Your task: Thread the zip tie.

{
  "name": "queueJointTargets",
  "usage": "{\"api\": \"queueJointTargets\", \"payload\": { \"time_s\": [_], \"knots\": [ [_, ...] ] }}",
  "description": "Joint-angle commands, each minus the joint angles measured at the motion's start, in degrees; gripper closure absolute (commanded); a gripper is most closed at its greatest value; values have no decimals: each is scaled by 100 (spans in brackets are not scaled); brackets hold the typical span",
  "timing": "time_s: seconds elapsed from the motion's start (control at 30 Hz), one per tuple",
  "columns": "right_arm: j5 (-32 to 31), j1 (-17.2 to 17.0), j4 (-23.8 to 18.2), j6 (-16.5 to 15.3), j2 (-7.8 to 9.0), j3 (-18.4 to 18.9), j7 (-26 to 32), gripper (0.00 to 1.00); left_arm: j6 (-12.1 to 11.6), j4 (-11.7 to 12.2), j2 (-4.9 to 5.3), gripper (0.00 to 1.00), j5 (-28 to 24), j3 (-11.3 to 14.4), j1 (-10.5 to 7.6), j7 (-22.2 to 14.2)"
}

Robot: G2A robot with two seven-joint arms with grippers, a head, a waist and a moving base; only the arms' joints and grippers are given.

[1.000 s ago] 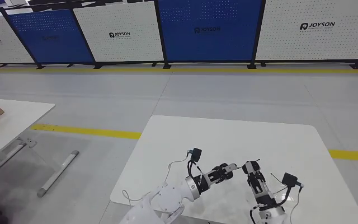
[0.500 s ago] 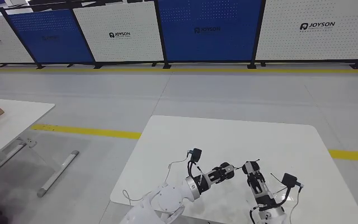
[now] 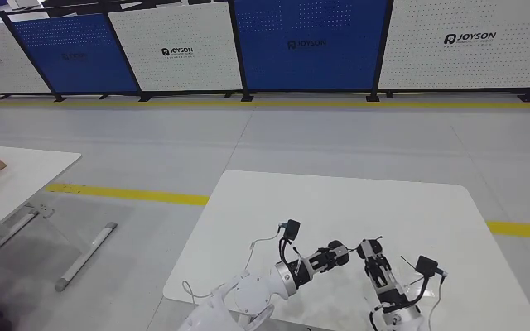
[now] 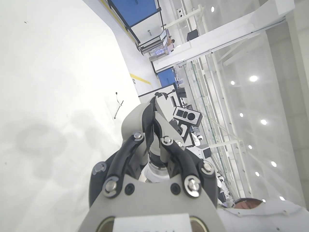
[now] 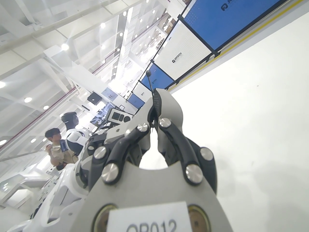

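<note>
top view: over the counter (image 3: 331,199), near its front edge, the left tool (image 3: 339,251) is just beside the right tool (image 3: 367,247). left wrist view: left tool (image 4: 154,100), fingers together. right wrist view: right tool (image 5: 155,92) clamped on the zip tie (image 5: 149,80) (head end poking out), above the counter.

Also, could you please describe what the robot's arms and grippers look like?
The left arm and right arm are white and black, with thin cables to black wrist cameras. The left gripper and right gripper match: pale grey fingers, black linkages with silver screws, grey base plate, white label.
</note>
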Motion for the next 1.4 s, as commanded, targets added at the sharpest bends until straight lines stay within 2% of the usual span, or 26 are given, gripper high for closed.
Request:
{"api": "queueJointTargets", "payload": {
  "time_s": [0.0, 0.37, 0.57, 0.77, 1.1, 1.37],
  "knots": [
    [104, 3, 4, -55, 1, 7, 86, 100, 6, 3, 0, 100, 14, 1, 0, 4],
    [289, -6, -4, -43, 7, 95, 287, 100, 26, 21, -5, 100, 2, 1, 1, 37],
    [290, -21, -43, -34, 7, 123, 287, 88, 68, 4, -5, 100, -3, -11, -3, 43],
    [342, -95, -83, -102, 10, 213, 197, 100, 153, 66, -21, 100, -57, 13, -70, 24],
    [308, -176, -148, -137, 14, 299, 142, 100, 232, 47, -44, 100, -30, 78, -153, 22],
    [209, -127, -111, -91, 13, 250, 307, 100, 201, 47, -49, 100, -15, 94, -167, -11]
  ]
}}
